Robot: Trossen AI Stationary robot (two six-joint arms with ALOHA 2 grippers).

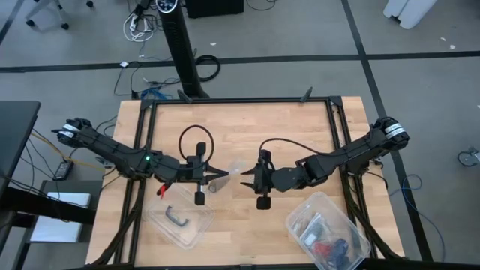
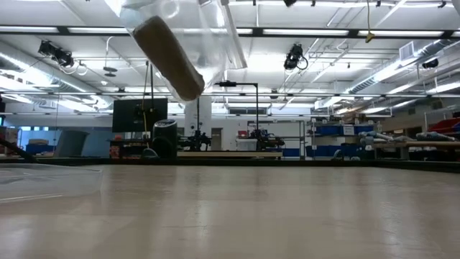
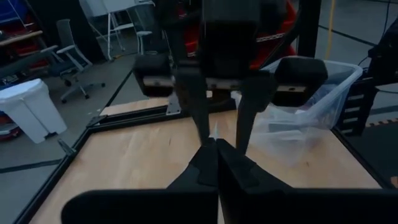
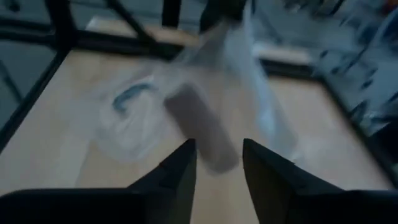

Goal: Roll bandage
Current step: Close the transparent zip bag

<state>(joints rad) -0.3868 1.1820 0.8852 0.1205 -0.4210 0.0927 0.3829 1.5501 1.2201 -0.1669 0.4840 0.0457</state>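
Observation:
The bandage (image 2: 169, 57) is a brown roll inside a clear plastic bag (image 2: 215, 36), held above the middle of the table. In the right wrist view the roll (image 4: 199, 124) hangs tilted in the bag. My left gripper (image 1: 226, 175) is shut on the bag. My right gripper (image 1: 245, 178) faces it from the right and is open. Its fingers (image 4: 180, 165) are short of the roll; whether they touch the bag I cannot tell. My left gripper pinches a thin clear edge of the bag (image 3: 214, 132) between its shut fingertips. The fingers come nearly level from the table's left. The bag hangs below them clear of the table, with the roll tilted inside.
A clear plastic lid with a black handle piece (image 1: 178, 217) lies on the table near the front left. A clear tub (image 1: 328, 232) holding several small items stands at the front right. Black frame rails (image 1: 240, 101) run along the table's far and side edges.

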